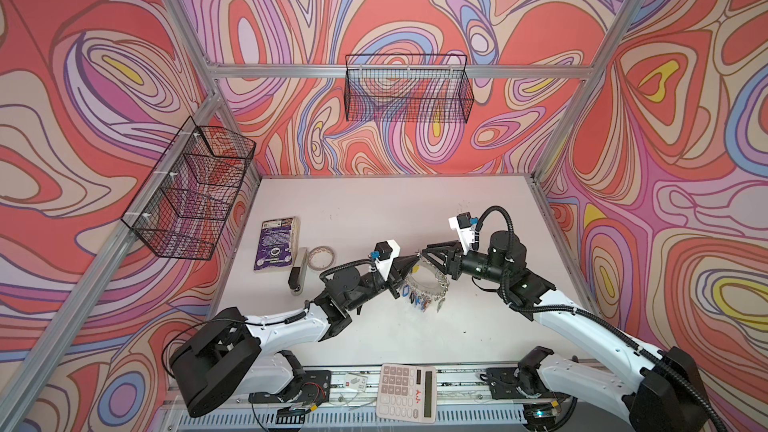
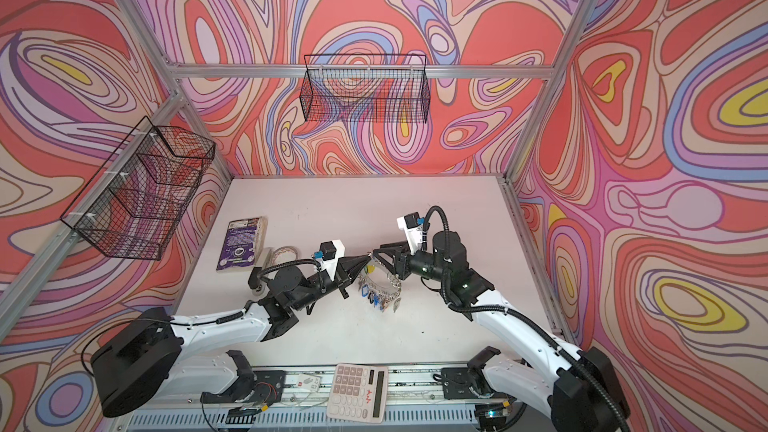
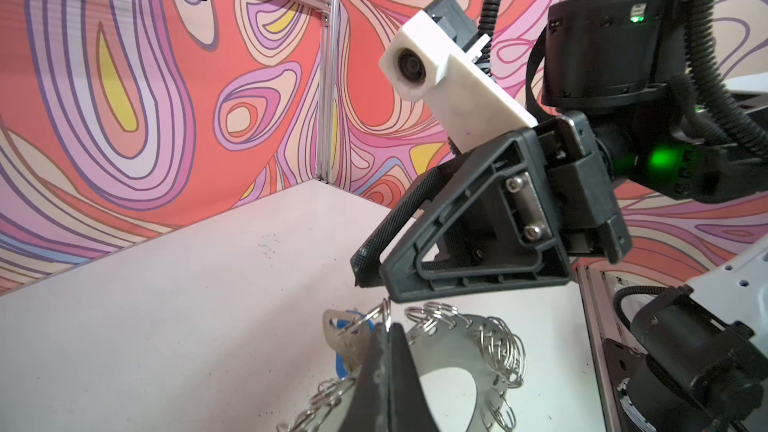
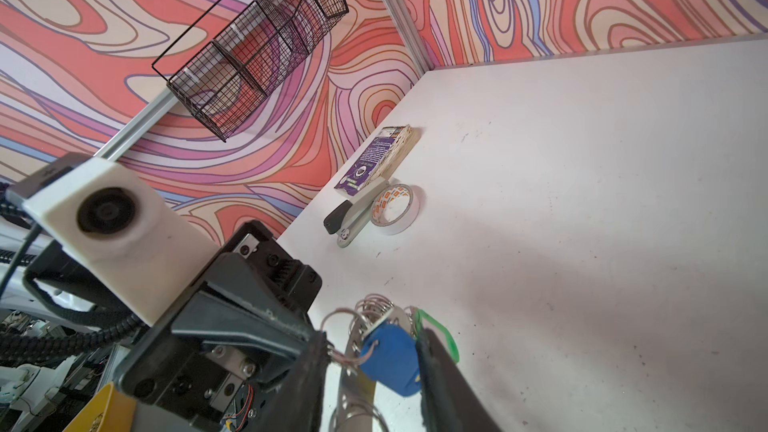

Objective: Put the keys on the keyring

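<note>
Keyring point(image 3: 461, 342) held tilted over the table point(image 1: 374, 209), left fingers point(image 3: 376, 371) pinched shut on a split ring point(image 3: 384, 311) at its rim. Right fingers point(image 4: 440, 376), partly apart, straddle a blue-tagged key point(image 4: 390, 361) just beside that pinch, facing the left fingers tip to tip; no clamp evident.

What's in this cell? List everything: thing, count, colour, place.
keyring: one, grey, held up at centre
keys: several, silver with coloured tags, hanging from keyring
book: one, purple, left of keyring
stapler: one, grey-black, beside book
tape roll: one, translucent, beside stapler
calculator: one, pink, front edge
wire baskets: two, black, hung left and rear
left gripper: one, black, shut on keyring
right gripper: one, black, open beside keyring
</note>
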Action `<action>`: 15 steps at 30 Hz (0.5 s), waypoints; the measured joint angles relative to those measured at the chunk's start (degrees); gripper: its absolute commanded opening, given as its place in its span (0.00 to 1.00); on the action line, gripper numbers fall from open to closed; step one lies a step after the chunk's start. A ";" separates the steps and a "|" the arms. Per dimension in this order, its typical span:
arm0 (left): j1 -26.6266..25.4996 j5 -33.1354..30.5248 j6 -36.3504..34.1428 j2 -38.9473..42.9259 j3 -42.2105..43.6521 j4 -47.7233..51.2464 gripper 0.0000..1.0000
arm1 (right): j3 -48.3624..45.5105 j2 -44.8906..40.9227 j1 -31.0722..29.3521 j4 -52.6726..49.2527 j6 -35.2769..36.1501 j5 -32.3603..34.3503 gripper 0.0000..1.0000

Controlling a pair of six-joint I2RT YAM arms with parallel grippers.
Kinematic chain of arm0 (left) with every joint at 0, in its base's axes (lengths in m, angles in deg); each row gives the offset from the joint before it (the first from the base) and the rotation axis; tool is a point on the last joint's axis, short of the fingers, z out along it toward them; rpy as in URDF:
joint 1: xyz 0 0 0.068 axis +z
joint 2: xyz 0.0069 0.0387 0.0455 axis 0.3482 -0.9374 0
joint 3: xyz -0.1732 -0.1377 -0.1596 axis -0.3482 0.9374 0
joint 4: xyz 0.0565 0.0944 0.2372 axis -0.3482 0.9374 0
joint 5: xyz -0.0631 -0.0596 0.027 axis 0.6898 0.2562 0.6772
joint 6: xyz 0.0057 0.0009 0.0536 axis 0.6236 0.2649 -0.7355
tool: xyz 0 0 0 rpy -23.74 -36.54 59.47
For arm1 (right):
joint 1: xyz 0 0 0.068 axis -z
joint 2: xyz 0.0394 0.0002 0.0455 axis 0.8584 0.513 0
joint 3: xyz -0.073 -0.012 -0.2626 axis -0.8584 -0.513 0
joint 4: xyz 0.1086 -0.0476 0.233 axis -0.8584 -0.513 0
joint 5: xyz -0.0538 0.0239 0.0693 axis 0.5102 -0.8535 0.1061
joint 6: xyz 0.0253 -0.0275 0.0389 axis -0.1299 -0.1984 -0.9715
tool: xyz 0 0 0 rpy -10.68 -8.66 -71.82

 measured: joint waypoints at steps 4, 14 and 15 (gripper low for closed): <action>-1.01 -2.38 -0.44 -0.68 0.00 -2.45 0.00 | 0.00 0.31 -0.02 1.31 -1.01 -1.75 0.31; -2.16 -4.13 -2.58 -1.11 0.00 -4.90 0.00 | -1.07 -0.20 -0.11 5.81 -5.27 -4.09 0.44; -2.27 -4.09 -2.58 -1.16 -0.02 -5.18 0.00 | -1.07 -0.20 -0.13 6.54 -5.84 -4.94 0.43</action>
